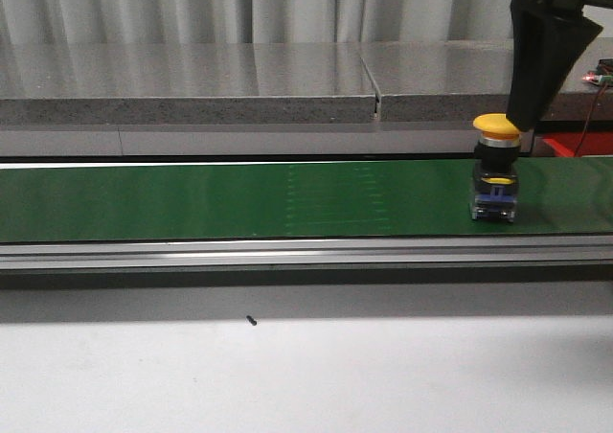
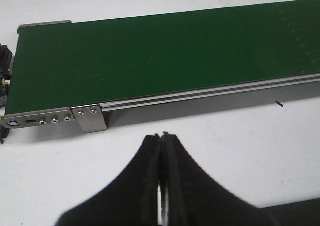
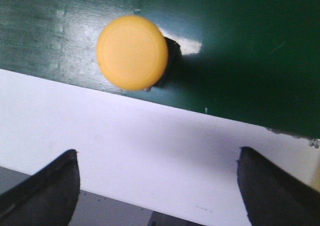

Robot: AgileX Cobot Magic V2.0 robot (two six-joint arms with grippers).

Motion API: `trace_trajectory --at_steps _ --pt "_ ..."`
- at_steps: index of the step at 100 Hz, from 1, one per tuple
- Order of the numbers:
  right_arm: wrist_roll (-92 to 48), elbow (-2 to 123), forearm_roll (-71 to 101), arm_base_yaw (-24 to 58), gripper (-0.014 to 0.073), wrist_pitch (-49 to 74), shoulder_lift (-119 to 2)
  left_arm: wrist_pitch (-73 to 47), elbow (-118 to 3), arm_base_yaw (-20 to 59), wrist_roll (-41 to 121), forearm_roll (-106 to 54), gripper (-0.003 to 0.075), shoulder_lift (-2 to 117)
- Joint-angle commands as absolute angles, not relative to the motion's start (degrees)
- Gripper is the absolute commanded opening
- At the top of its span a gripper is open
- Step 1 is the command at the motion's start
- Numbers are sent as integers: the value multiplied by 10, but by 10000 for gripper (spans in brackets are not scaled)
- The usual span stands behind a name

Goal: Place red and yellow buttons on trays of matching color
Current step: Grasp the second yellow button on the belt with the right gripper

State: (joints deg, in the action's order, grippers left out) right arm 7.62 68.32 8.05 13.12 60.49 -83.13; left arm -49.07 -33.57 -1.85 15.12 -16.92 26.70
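A yellow button (image 1: 497, 124) with a mushroom cap stands upright on the green conveyor belt (image 1: 239, 201), toward the belt's right end in the front view. Below its cap sit a metal collar and a dark, partly clear body that rests on the belt surface.

The right hand (image 3: 157, 186) hangs above and in front of the button. Its two fingers (image 3: 42, 191) are spread wide apart, with white desk (image 1: 306, 376) surface showing between them, and they grip nothing. In the front view the dark finger of this hand comes down just beside the far right edge of the yellow cap; whether it touches the cap cannot be told. In the right wrist view the cap appears as a full round disc over the belt, close to the belt's edge, clear of both fingers.

The left hand (image 2: 162, 178) is clenched, its fingers pressed together with nothing between them. It hovers over the white desk, near the belt's metal side rail (image 2: 200, 98) and end bracket (image 2: 55, 118). A small dark speck (image 1: 251, 321) lies on the desk in front of the conveyor.
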Motion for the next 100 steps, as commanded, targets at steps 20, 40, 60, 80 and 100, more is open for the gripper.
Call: trace_trajectory --at_steps 20,40,60,80,100 --pt "121 696 87 133 634 569 -851 -453 -351 -13 151 -184 -20 269" --pt "122 697 77 133 634 510 -885 -453 -351 -13 151 -184 -20 269" --pt "149 697 30 132 634 471 -908 -453 -351 -13 151 -184 -20 269" --pt "159 697 20 130 386 450 -908 -453 -351 -13 151 -184 -20 269" --pt "165 697 0 126 119 447 -908 -453 -351 -13 151 -184 -20 269"
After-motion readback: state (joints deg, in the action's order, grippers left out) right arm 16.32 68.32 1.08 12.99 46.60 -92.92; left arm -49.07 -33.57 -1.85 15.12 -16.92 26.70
